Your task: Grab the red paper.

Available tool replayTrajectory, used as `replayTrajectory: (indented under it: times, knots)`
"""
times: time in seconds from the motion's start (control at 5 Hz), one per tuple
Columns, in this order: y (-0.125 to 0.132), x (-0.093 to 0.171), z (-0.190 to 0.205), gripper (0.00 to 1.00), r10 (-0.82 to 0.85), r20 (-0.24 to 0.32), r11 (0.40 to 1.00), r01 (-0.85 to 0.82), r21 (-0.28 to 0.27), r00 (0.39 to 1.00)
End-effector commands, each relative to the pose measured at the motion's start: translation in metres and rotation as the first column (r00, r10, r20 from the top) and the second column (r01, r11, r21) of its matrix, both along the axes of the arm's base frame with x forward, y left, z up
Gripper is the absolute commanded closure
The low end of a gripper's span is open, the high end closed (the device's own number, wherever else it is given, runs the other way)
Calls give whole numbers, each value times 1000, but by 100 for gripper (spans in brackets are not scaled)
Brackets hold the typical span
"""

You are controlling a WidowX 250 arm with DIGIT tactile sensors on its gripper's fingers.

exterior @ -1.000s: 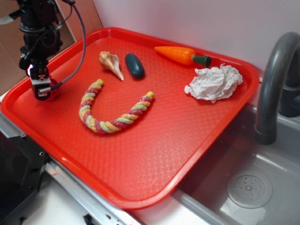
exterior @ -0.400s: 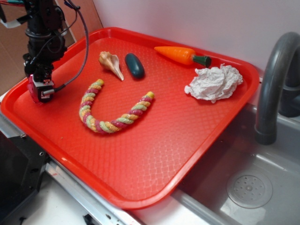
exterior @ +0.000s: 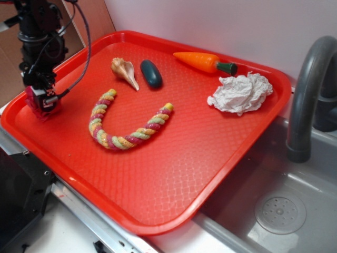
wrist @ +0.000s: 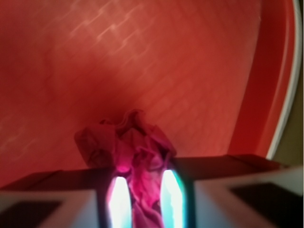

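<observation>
The red paper (wrist: 130,147) is a dark crimson crumpled wad pinched between my gripper's two fingers in the wrist view. In the exterior view my gripper (exterior: 40,101) hangs over the left edge of the orange-red tray (exterior: 174,174), shut on the red paper (exterior: 32,98), which shows as a dark red bit around the fingertips. The wad still rests on the tray floor.
On the tray lie a striped rope toy (exterior: 124,129), a seashell (exterior: 124,71), a dark teal oval (exterior: 151,73), a toy carrot (exterior: 202,61) and a white paper wad (exterior: 241,93). A grey faucet (exterior: 308,95) and sink (exterior: 279,211) stand at right.
My gripper, shut on the red paper, has hardly moved. The other things have not moved.
</observation>
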State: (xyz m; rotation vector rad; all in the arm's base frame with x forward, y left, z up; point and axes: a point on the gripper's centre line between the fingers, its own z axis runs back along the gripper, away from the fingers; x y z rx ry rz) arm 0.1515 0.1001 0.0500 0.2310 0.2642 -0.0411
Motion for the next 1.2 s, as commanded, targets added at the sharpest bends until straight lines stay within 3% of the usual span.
replayTrajectory:
  times: [0.0,0.4,0.6,0.8,1.0]
  knots:
    - [-35,16,48,100,-15,212,998,2,62,977]
    - [-82,29,121,100,-2,325,998,25,-66,946]
    - [-91,33,151,100,32,370,993,12,-118,929]
    - [-93,36,173,100,71,414,989,-11,-145,908]
    - [-98,38,181,100,88,419,989,-30,-144,904]
